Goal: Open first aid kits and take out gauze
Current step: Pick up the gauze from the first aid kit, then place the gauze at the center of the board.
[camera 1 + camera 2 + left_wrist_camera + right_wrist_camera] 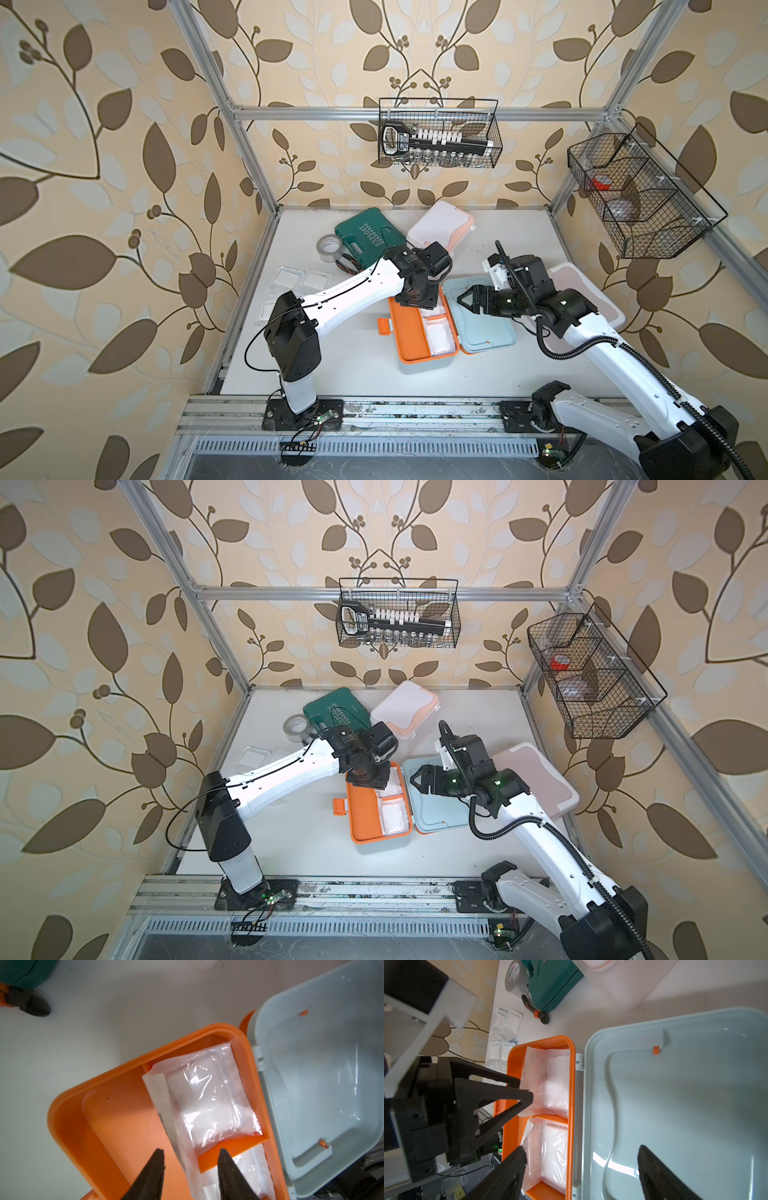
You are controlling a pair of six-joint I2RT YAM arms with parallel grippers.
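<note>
The step in hand is lifting gauze out of the light blue kit [409, 360], which sits open in the middle of the worktop [353, 386], its lid [490, 332] laid flat toward the right edge. The left pincer [191, 1152] reaches down into the orange tray. Its jaws are about half closed and stand astride the loose edge of the gauze packet [207, 1101] in the tray's far compartment. The wrist view shows a gap on each side of the flap, so it does not look clamped yet. A second packet [550, 1153] lies in the compartment next to it. The right pincer [581, 1149] hovers over the open lid with its jaws wide and nothing between them.

Several more packets [291, 276] lie flat near the worktop's left edge. The white kit [440, 226] at the back edge looks shut, and so does the pink kit [540, 779] by the right edge.

Next, I'd judge, the left jaws need to pinch the thin flap firmly, then rise straight up so the packet clears the divider. The film looks slippery, so it could slide out of a shallow grip
</note>
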